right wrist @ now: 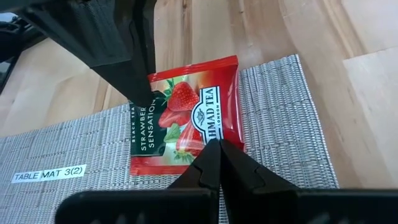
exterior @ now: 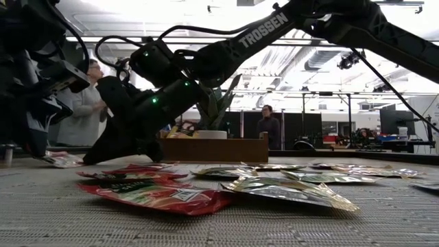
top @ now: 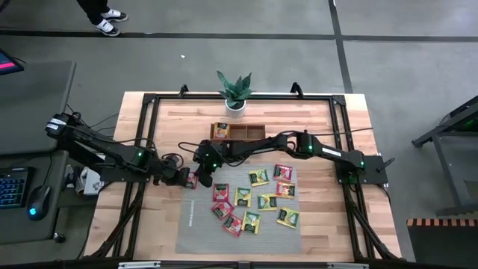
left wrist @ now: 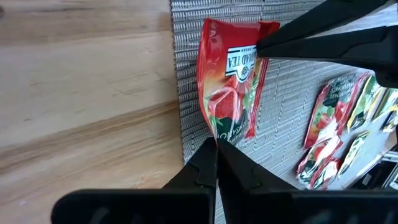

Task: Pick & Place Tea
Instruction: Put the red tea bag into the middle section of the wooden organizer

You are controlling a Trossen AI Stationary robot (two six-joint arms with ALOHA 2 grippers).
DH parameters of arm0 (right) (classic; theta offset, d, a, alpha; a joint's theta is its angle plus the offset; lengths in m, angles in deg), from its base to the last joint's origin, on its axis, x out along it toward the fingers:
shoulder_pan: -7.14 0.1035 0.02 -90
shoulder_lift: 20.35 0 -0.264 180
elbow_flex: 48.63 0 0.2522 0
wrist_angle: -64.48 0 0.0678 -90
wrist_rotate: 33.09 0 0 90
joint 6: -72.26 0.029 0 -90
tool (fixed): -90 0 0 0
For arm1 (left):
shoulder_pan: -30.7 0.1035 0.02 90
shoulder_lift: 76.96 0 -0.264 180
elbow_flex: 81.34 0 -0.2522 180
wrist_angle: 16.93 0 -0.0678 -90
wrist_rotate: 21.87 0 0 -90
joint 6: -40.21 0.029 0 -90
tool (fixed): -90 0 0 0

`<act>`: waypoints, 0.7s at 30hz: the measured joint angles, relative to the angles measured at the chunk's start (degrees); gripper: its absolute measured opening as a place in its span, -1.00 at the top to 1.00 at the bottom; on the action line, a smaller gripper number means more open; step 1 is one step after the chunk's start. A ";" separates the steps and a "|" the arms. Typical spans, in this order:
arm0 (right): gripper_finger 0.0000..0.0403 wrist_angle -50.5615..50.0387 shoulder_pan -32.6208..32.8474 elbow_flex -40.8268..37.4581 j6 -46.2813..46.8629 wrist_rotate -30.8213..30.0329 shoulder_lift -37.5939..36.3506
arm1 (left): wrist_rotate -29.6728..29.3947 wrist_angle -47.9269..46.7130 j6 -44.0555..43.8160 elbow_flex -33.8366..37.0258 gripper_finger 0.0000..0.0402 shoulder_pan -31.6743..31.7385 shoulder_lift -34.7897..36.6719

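Note:
A red strawberry tea sachet (right wrist: 186,118) sits over the far left corner of the grey ribbed mat (top: 202,224). Both grippers are shut on it from opposite sides. My left gripper (left wrist: 216,149) comes from the table's left, my right gripper (right wrist: 219,149) reaches across from the right. In the high view they meet at the mat's corner, left gripper (top: 187,179) beside right gripper (top: 203,173). Several more red, yellow and green sachets (top: 258,200) lie flat on the mat. My left gripper pinches the red sachet's edge (left wrist: 219,138) between its two fingers, slanting down from the table's left. Whether the sachet is clear of the mat, I cannot tell. My right gripper pinches the opposite edge of the same sachet (right wrist: 214,138) between its two fingers, near that edge's end, slanting down from the table's right. The sachet lies nearly flat between the two grippers.
A brown wooden tray (top: 250,133) stands beyond the mat, with a sachet (top: 219,131) in its left compartment. A potted plant (top: 234,93) is behind it. Bare wood lies left of the mat. People stand in the room beyond the table.

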 joint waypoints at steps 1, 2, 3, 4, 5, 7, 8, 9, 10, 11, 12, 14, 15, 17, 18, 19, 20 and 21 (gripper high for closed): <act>1.00 -0.04 0.00 0.17 -0.02 0.08 0.02 | -0.01 -0.01 0.14 0.00 1.00 0.00 0.17; 1.00 -0.30 0.00 0.49 0.00 0.12 0.02 | -0.01 -0.01 0.42 0.00 1.00 0.00 0.39; 1.00 -0.81 0.00 0.96 0.02 0.24 0.06 | 0.00 0.01 0.82 0.00 1.00 0.00 0.63; 1.00 -1.54 0.02 1.40 0.02 0.37 0.07 | -0.02 0.00 1.10 0.00 1.00 0.00 0.87; 1.00 -2.16 0.04 1.71 -0.06 0.55 0.07 | -0.03 0.01 1.10 0.00 1.00 0.00 1.09; 1.00 -2.83 0.07 1.99 -0.28 0.56 0.07 | -0.16 -0.04 1.37 0.00 1.00 0.00 1.79; 1.00 -2.99 0.07 1.99 -0.27 0.63 0.07 | -0.34 -0.02 1.57 0.00 1.00 0.00 2.15; 1.00 -3.12 0.04 1.99 -0.22 0.77 0.04 | -0.57 0.01 1.83 0.00 1.00 0.00 2.43; 1.00 -3.70 0.04 1.99 -0.10 0.79 -0.11 | -0.82 -0.03 2.23 0.00 1.00 -0.02 2.71; 1.00 -4.70 0.02 1.99 -0.19 0.78 -0.34 | -1.10 -0.12 2.58 0.00 1.00 -0.02 3.05; 1.00 -5.66 0.04 1.99 -0.62 0.71 -0.66 | -1.33 -0.05 2.89 0.00 1.00 0.00 3.37; 1.00 -7.76 0.09 1.98 -1.96 0.67 -1.49 | -1.77 -0.12 3.89 0.00 1.00 0.02 4.00; 1.00 -8.71 0.11 1.97 -2.59 0.61 -1.81 | -1.90 -0.12 4.46 0.00 1.00 0.02 4.32; 1.00 -10.31 0.02 1.89 -3.37 0.22 -2.56 | -1.85 -0.03 5.71 0.00 1.00 0.02 4.77; 1.00 -10.88 0.00 1.86 -3.55 0.19 -2.70 | -1.54 -0.21 6.27 0.00 1.00 0.02 5.04; 1.00 -11.14 -0.07 1.86 -3.61 0.33 -3.01 | -1.42 -0.17 7.03 0.00 1.00 0.01 5.20; 1.00 -12.17 -0.17 1.86 -3.71 0.63 -3.37 | -1.24 0.05 8.08 0.00 1.00 0.00 5.35; 1.00 -12.94 -0.20 1.86 -3.99 0.65 -3.67 | -1.17 0.03 9.11 0.00 1.00 0.00 5.57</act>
